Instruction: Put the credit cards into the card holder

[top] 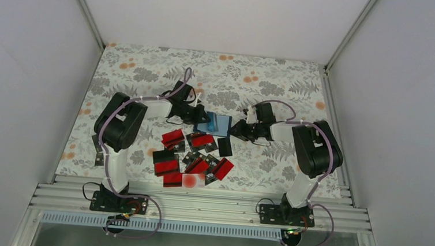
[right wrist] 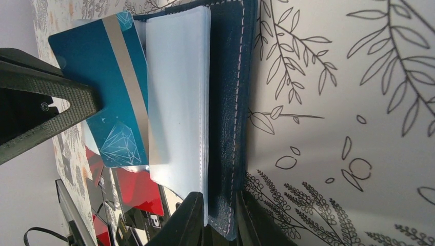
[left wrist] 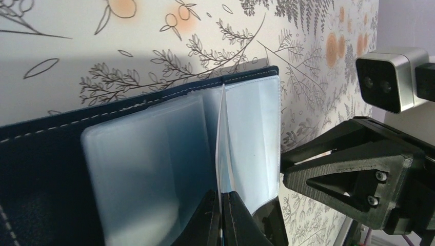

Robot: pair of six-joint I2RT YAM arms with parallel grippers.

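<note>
No writing legible; the print on the cards is too small to read. Card holder [left wrist: 36, 174]: matte navy with white stitching, lying open on the floral cloth [right wrist: 333, 102] between the arms, clear plastic sleeves [left wrist: 149, 169] fanned.

Left gripper [left wrist: 221, 205] is clenched on one thin sleeve leaf. Right gripper [right wrist: 218, 218] straddles the cover edge together with the sleeve stack.

Light-blue card [right wrist: 87, 66], with a silver stripe and diamond graphic, lies against the sleeves. Other credit cards [top: 195, 159], red and black, are heaped nearer the bases.
</note>
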